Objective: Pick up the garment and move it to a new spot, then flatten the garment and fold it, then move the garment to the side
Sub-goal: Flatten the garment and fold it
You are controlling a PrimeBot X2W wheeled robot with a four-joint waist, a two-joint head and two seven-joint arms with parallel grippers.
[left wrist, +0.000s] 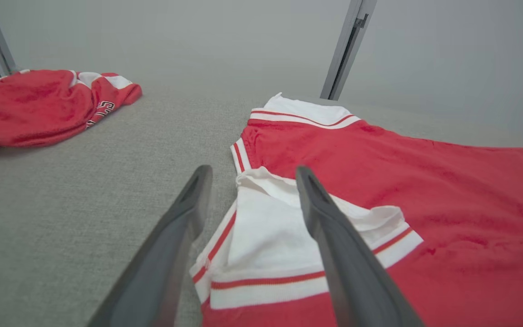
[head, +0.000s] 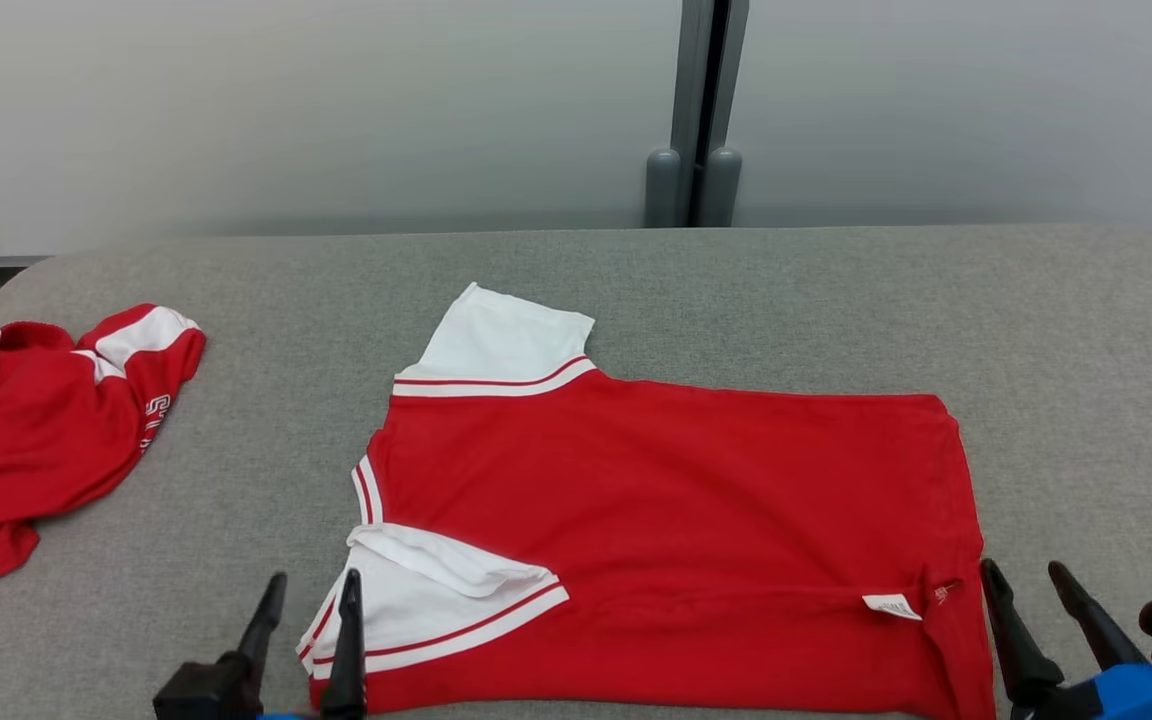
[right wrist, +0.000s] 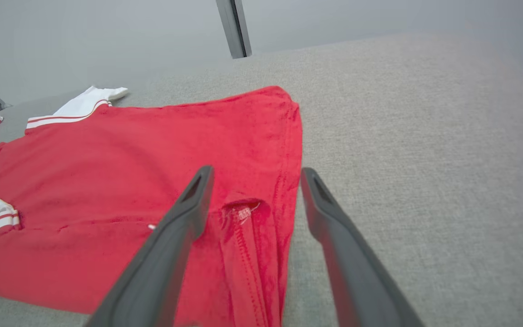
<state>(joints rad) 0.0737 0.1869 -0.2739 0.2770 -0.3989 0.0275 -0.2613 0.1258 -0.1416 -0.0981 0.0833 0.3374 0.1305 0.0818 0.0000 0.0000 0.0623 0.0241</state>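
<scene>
The garment (head: 676, 510) is a red shirt with white, red-striped sleeves, lying spread on the grey table (head: 636, 270), neck end to the left. Its near sleeve is folded over the body. My left gripper (head: 314, 590) stands open at the near left, its fingers either side of that white sleeve's left edge, holding nothing. The left gripper (left wrist: 252, 175) shows the same in its wrist view. My right gripper (head: 1026, 578) stands open just past the shirt's right hem corner. In the right wrist view the right gripper (right wrist: 254, 175) hovers over the hem (right wrist: 248, 213) with a small label.
A second red and white garment (head: 36, 420) lies crumpled at the table's left edge, also seen as a red heap (left wrist: 39, 104) in the left wrist view. Behind the table are a pale wall and a grey post (head: 701, 110). Bare grey table (right wrist: 425, 136) lies right of the shirt.
</scene>
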